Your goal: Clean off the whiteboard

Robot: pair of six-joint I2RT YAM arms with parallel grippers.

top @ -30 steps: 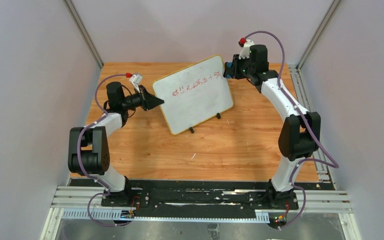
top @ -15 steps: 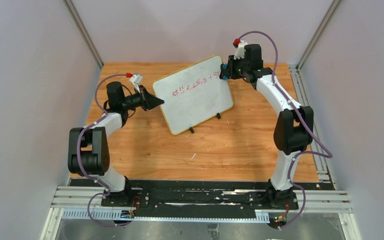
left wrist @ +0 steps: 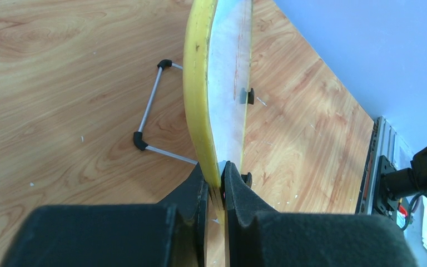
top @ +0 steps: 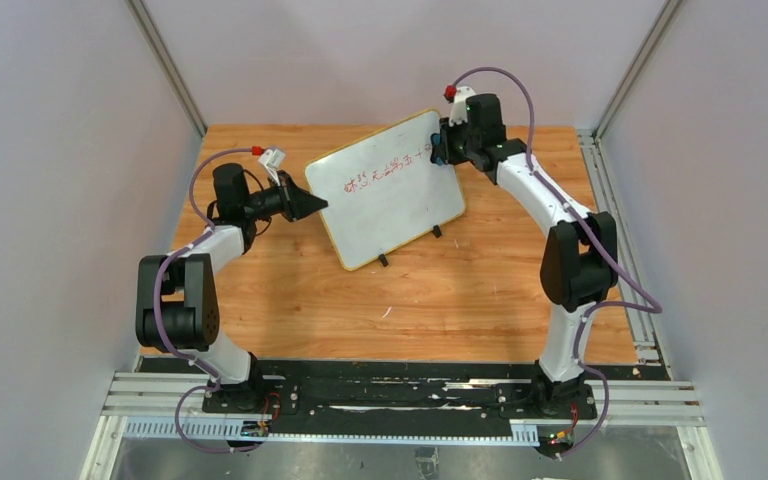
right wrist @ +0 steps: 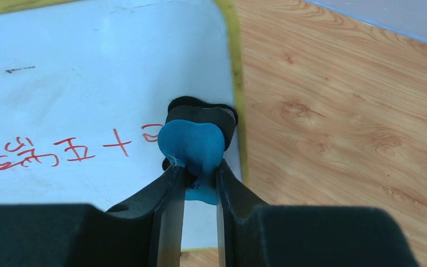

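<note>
Yellow-framed white rectangular whiteboard propped mid wooden table, face tilted up toward the arms, long axis near-left to far-right. Left gripper clamped on its left frame edge. Right gripper pinches a blue-and-black eraser against the board's far-right corner.

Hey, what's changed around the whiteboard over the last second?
The right gripper, shut on a blue eraser, moved left from beside the whiteboard onto its upper right corner, where it now covers the end of the red writing. Nothing was picked up or released. Unchanged: the left gripper stays clamped on the board's left edge, and the board has not shifted.
</note>
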